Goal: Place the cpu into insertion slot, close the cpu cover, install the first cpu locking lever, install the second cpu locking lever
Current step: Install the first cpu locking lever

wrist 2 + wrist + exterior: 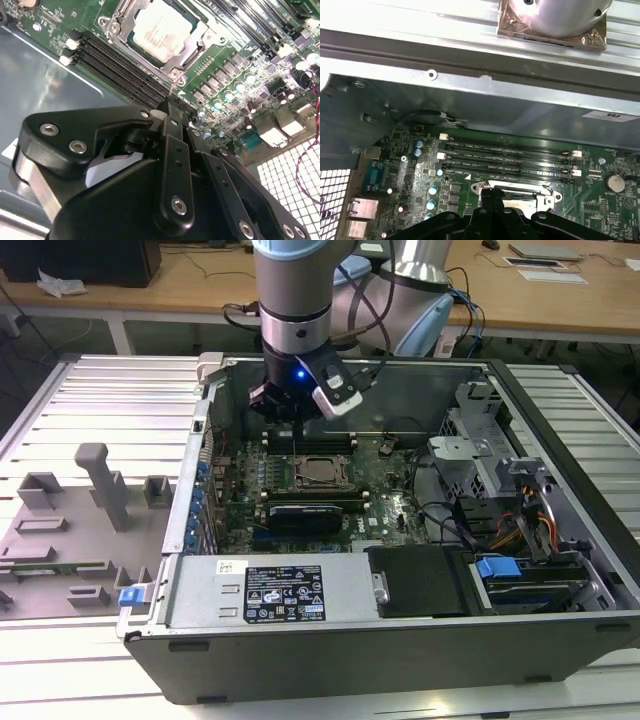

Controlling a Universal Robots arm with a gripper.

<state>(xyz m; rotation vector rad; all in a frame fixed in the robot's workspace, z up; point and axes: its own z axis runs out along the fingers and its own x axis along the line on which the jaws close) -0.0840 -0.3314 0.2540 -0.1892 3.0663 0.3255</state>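
Note:
The cpu (161,31) lies flat in the insertion slot (318,472) on the green board, its pale metal top showing. The silvery cpu cover (199,44) lies down around it, framing the chip through its window. My gripper (171,106) hangs above the long black memory slots (125,60) just beside the socket, fingers pressed together and holding nothing. In the exterior view the gripper (284,426) is just behind the socket, a little to that view's left. In the first wrist view the gripper (494,201) covers part of the socket's edge (546,196). I cannot make out how the locking levers stand.
The board sits inside an open computer case (560,640) on a slatted metal table. A black graphics card (310,512) lies in front of the socket, and a drive cage with cables (520,520) is at the exterior view's right. Grey fixture blocks (100,485) stand at its left.

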